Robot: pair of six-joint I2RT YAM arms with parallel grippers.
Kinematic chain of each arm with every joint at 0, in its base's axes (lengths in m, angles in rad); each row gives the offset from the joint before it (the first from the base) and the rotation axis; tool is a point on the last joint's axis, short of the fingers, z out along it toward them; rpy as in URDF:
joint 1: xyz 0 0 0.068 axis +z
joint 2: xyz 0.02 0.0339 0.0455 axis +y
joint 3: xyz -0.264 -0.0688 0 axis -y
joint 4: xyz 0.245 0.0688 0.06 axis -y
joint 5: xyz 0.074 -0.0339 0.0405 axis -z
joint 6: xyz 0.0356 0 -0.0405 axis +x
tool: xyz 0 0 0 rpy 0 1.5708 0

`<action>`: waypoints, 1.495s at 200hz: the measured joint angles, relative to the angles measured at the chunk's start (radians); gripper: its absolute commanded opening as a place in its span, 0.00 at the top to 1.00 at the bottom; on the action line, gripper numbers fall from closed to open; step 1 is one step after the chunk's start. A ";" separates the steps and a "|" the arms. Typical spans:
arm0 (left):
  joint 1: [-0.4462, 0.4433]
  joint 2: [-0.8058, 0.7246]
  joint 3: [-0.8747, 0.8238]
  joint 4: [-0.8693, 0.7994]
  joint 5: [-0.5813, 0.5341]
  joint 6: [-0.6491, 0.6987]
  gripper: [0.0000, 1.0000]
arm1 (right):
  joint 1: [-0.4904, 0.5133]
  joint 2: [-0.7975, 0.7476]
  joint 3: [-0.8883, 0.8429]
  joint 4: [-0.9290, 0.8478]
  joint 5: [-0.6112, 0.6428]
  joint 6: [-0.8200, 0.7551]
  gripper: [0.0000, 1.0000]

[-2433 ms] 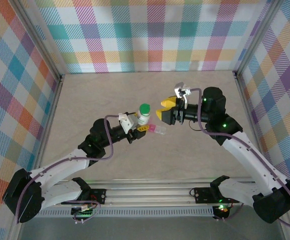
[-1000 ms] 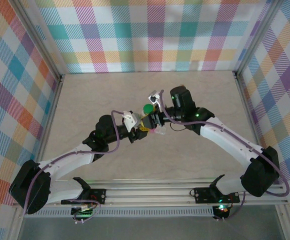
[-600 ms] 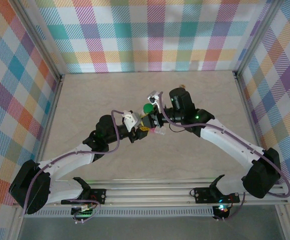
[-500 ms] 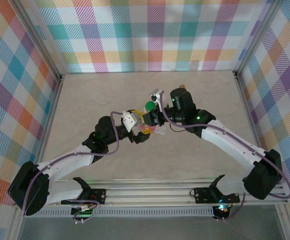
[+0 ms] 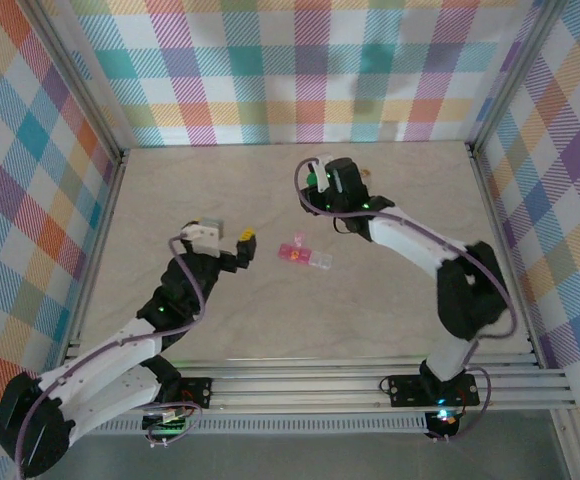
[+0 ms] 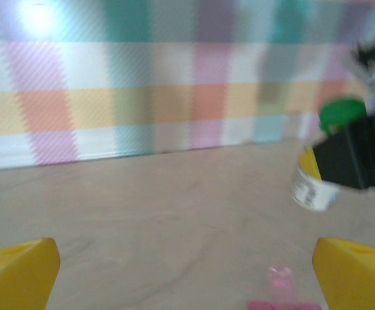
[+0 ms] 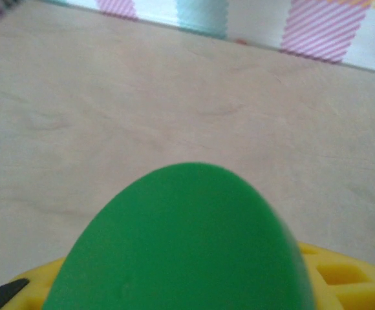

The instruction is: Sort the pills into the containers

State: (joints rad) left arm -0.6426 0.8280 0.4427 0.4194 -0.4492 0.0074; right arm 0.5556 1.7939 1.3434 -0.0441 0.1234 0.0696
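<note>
Left claw (image 6: 186, 274) wide open, withdrawn | right claw (image 5: 322, 190) grips bottle (image 7: 187, 245) (lifted away)

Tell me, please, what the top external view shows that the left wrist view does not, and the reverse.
From the top external view you get the layout: both arms, the whole pink pill-box strip lying on the table between them, and the open left gripper from outside. From the left wrist view you get a side look: its own yellow fingertips spread wide, and the white label of the bottle under its green cap. Both show the bottle held in the right gripper and part of the pill-box strip.
</note>
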 measured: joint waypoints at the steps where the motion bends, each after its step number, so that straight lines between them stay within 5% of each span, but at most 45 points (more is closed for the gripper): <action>1: 0.001 -0.003 0.000 -0.002 -0.005 -0.005 0.00 | -0.001 0.006 0.003 0.000 0.000 -0.001 0.70; 49: 0.050 -0.129 -0.069 -0.121 -0.172 -0.262 0.00 | -0.066 0.299 0.217 0.014 0.007 -0.002 0.69; 142: 0.052 -0.016 -0.085 -0.154 -0.147 -0.359 0.00 | -0.085 0.496 0.381 0.012 -0.019 0.023 0.55; 169: 0.052 0.015 -0.079 -0.152 -0.135 -0.360 0.00 | -0.085 0.497 0.387 0.008 -0.026 0.042 0.37; 197: 0.052 0.054 -0.052 -0.150 -0.131 -0.378 0.00 | -0.085 0.497 0.387 -0.020 -0.053 0.051 0.30; 247: 0.058 0.217 0.066 -0.129 -0.076 -0.398 0.00 | -0.089 0.406 0.319 -0.080 -0.129 0.063 0.24; 299: 0.149 0.537 0.352 -0.134 0.104 -0.470 0.05 | -0.135 0.224 0.298 -0.114 -0.222 0.112 0.23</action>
State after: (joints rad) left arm -0.4938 1.3651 0.7952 0.2852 -0.3454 -0.4622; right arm 0.4206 2.0178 1.6417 -0.1581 -0.0982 0.1818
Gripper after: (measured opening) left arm 0.965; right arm 0.765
